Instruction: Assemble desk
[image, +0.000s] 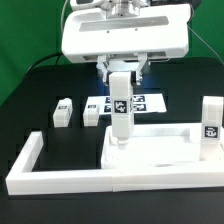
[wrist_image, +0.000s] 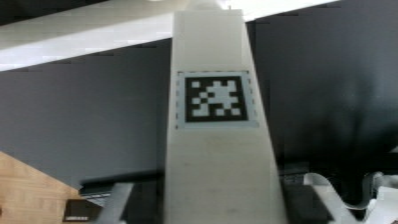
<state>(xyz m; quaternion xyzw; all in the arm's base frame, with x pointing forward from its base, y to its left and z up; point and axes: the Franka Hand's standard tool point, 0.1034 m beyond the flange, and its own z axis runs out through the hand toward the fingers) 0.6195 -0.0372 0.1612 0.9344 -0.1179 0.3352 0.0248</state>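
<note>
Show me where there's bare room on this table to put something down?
Bare black table lies between the border bar and the tray. The tray's middle is bare too. Crowded farther back: two loose legs, the marker board, and the gripper holding a leg.

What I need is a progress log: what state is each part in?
gripper: shut on the held leg
held leg: upright, lower end at the desk top's corner
desk top: flat, rim up
standing leg: upright at the desk top's corner, exterior view's right
loose legs: on the table, apart from the desk top
</note>
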